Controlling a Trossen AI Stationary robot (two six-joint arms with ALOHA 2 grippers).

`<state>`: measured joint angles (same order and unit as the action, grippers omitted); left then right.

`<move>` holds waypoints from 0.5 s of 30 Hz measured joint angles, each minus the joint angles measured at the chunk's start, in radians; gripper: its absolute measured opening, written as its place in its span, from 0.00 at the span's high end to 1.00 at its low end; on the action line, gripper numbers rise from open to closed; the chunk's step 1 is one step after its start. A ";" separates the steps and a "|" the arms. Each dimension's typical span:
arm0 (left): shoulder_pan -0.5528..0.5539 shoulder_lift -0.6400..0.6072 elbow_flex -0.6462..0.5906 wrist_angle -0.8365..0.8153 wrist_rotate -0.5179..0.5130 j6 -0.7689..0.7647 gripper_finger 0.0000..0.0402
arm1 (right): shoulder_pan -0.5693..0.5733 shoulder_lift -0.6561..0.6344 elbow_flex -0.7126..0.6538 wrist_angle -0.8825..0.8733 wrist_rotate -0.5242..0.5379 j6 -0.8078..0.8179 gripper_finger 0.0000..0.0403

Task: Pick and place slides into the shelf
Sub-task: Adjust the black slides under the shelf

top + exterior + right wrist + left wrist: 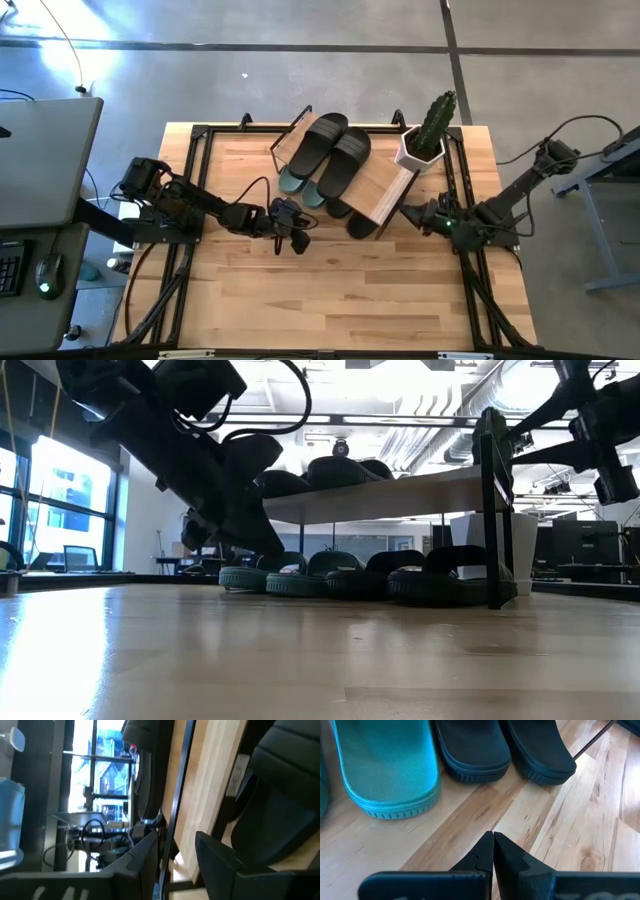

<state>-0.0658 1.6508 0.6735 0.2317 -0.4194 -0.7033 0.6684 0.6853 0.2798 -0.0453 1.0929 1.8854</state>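
The shelf (pixel 385 185) stands at the table's far middle. Two black slides (pixel 330 150) lie side by side on its plank top. Under the plank, green slides (pixel 296 183) and black slides (pixel 360 222) rest on the table, heels toward the near edge. My left gripper (pixel 292 238) is shut just in front of the row, above the table; its wrist view shows a green heel (pixel 390 775) and two black heels (pixel 475 750). My right gripper (pixel 415 212) is open at the shelf's right end, with the plank's edge (pixel 210 785) ahead of its fingers.
A cactus in a white pot (pixel 428 130) stands at the shelf's far right corner. Black frame rails (pixel 190 180) run along the table's left and right sides. Bare tabletop (pixel 340 290) lies toward the near edge. A desk with a laptop (pixel 40 160) is left of the table.
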 joint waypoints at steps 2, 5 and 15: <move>0.000 0.000 0.000 0.000 0.000 0.000 1.00 | 0.020 0.000 0.000 0.003 0.001 0.000 0.69; 0.000 0.000 0.000 0.000 0.000 0.000 1.00 | 0.051 0.000 0.000 0.005 -0.002 0.003 0.69; 0.000 -0.024 0.000 -0.003 0.057 0.030 1.00 | 0.152 0.003 0.043 -0.030 -0.012 -0.064 0.83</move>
<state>-0.0658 1.6264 0.6732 0.2286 -0.3625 -0.6737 0.8206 0.6882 0.3223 -0.0755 1.0809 1.8212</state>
